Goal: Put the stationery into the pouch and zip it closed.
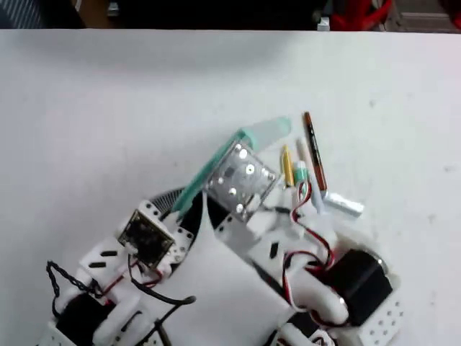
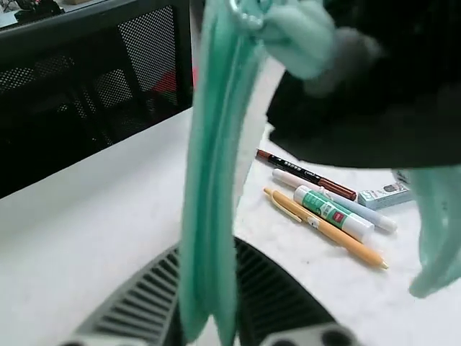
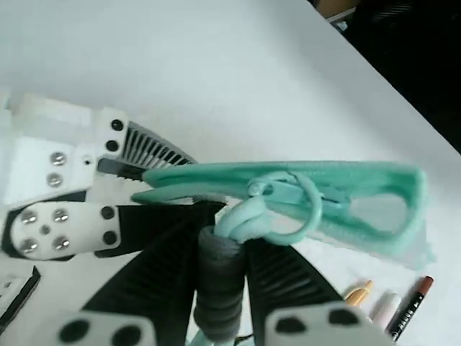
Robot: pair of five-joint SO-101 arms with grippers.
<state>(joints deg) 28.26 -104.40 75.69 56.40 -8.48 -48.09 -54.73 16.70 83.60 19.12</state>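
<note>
The mint pouch hangs edge-up above the table between both arms. My left gripper is shut on one end of the pouch. My right gripper is shut on the zip pull, whose ring sits about midway along the pouch. On the table beside it lie a brown pen, a yellow pen, a glue stick, a pale pen and a small eraser box.
The table's far edge runs along the back, with dark furniture behind it. Both arm bases crowd the near side. Bare white tabletop lies to the left and behind the pouch.
</note>
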